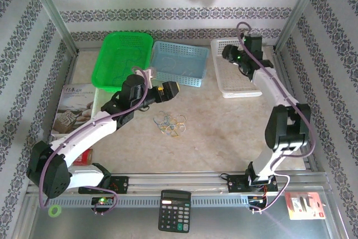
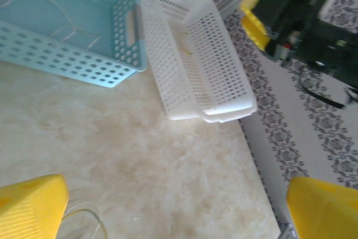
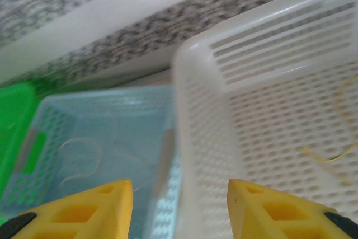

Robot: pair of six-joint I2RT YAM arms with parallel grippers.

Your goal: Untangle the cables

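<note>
Top view: left gripper (image 1: 170, 89) wide apart, arm stretched low over the beige marbled tabletop (image 1: 224, 132), tangle of thin coloured cables (image 1: 171, 124) near it. Right wrist view: thin yellow wire (image 3: 330, 152) inside white perforated plastic basket (image 3: 212, 138). The right gripper (image 3: 179, 205) is parted and empty, angled down above the basket.

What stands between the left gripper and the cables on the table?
Nothing visible does. The left gripper hangs open just beyond the cables, toward the far side, and bare table lies between them.
</note>
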